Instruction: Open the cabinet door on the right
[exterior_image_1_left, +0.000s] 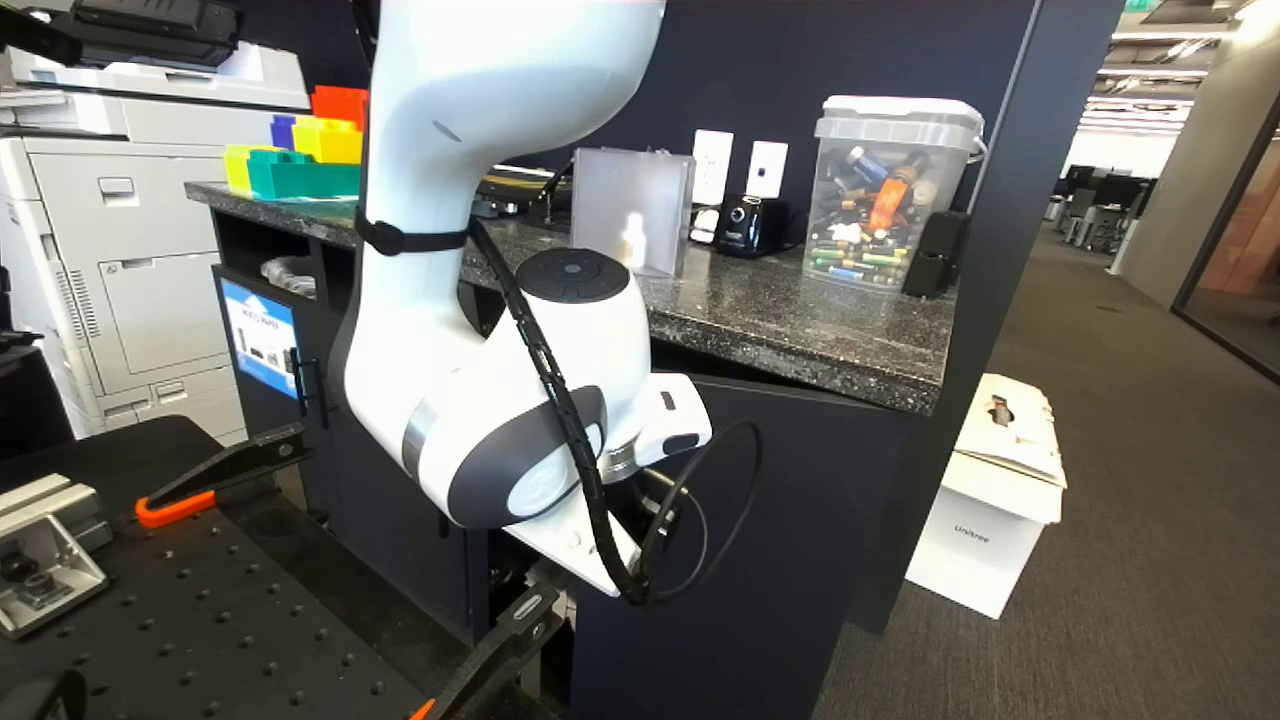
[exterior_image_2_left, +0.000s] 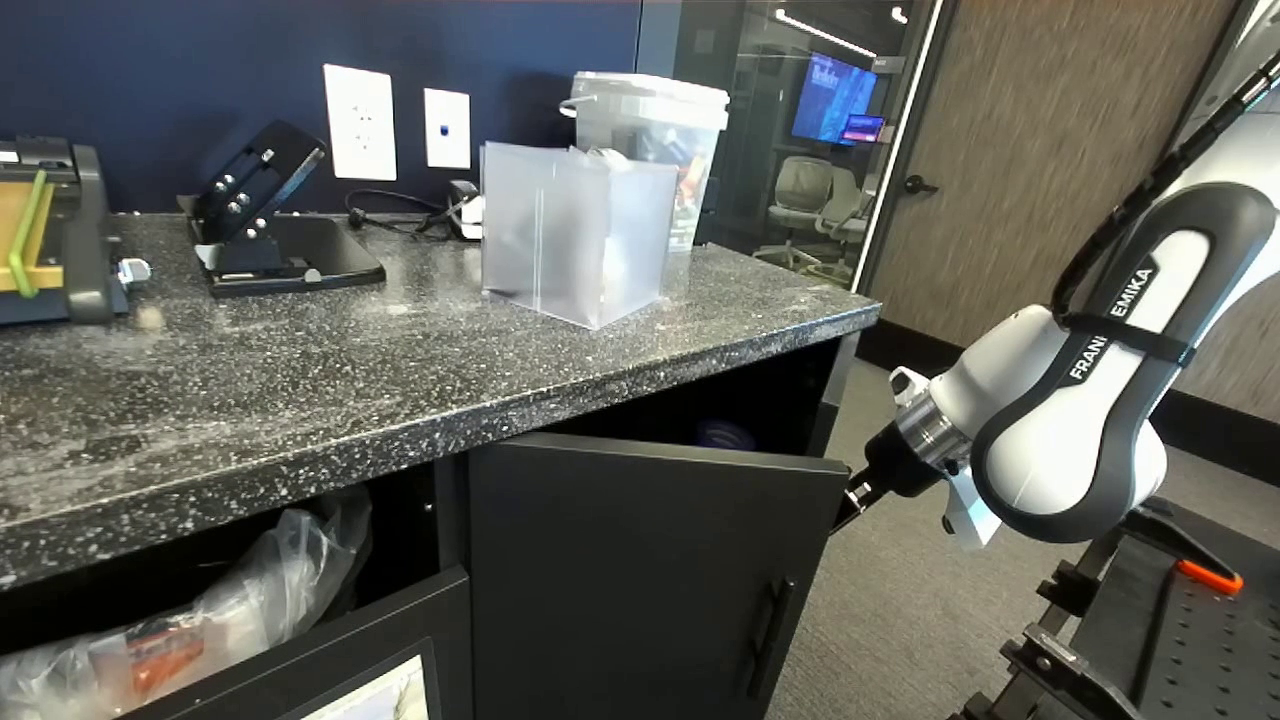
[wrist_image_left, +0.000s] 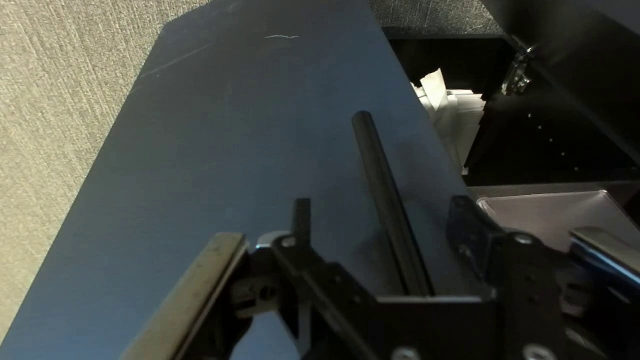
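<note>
Against a navy wall (exterior_image_1_left: 790, 60) runs a speckled table (exterior_image_1_left: 780, 310); below the table's right end the cabinet door (exterior_image_1_left: 720, 640) stands ajar. The pincer (wrist_image_left: 382, 220) is spread, the black handle (wrist_image_left: 389, 200) showing between its jaws.

Two wall plates (exterior_image_2_left: 360, 122) (exterior_image_2_left: 447, 128), one bucket (exterior_image_1_left: 893, 125), one gripper (wrist_image_left: 382, 227)

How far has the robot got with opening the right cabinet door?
Done: the cabinet door stands ajar; in the wrist view the cabinet interior shows past its edge. In hand: the gripper has its jaws apart, the bar handle showing between them, ungripped. Left: probably swinging the door wider, since in an exterior view it looks only partly open.
</note>
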